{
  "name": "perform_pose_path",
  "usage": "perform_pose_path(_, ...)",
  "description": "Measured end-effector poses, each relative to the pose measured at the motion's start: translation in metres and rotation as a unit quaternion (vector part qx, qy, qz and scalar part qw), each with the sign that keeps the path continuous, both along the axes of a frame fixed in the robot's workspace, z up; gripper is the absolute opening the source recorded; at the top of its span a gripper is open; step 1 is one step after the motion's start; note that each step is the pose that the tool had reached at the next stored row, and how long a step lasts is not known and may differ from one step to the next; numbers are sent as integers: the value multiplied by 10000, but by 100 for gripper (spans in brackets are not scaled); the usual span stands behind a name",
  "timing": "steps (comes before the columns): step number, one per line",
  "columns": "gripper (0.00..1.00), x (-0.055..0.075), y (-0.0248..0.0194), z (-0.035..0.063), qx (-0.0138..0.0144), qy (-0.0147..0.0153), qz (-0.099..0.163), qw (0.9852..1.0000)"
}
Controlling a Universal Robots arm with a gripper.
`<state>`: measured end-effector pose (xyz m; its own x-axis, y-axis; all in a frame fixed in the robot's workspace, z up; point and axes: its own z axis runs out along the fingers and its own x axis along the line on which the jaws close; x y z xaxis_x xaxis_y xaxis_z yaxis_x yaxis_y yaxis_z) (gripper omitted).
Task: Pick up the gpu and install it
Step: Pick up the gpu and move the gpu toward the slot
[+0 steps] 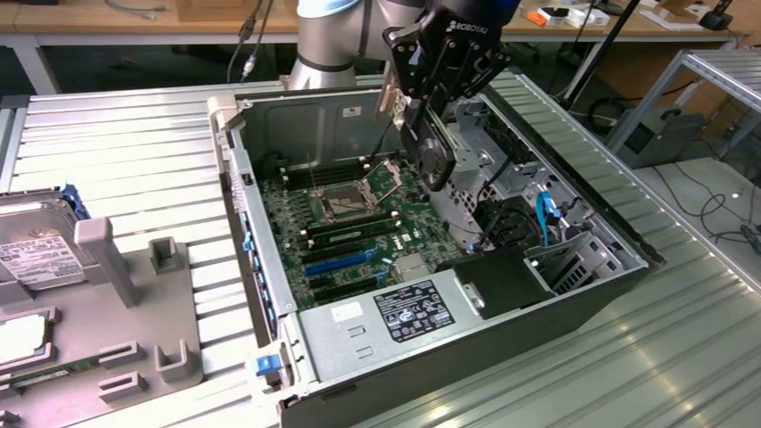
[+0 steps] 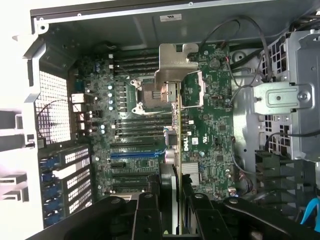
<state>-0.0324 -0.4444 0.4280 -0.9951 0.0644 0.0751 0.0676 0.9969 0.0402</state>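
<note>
The gripper is clamped narrowly on the gpu, holding it on edge above the open computer case, bracket end pointing away from the wrist. Inside the case lie the motherboard and power supply. A hard drive sits in the grey tray at the exterior view's left.

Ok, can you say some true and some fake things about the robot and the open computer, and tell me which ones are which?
1. The gripper is holding the gpu. True.
2. The gpu is plugged into the motherboard. False: it is up in the gripper, over the open computer case, not seated in a slot.
3. The computer case has its side cover on. False: the side is open and the motherboard shows inside.
4. A hard drive lies outside the case, at the exterior view's left. True.
</note>
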Motion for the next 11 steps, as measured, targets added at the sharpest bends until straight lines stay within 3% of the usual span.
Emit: perform_pose_path(11, 27, 25, 0, -132, 0, 0, 0, 10000)
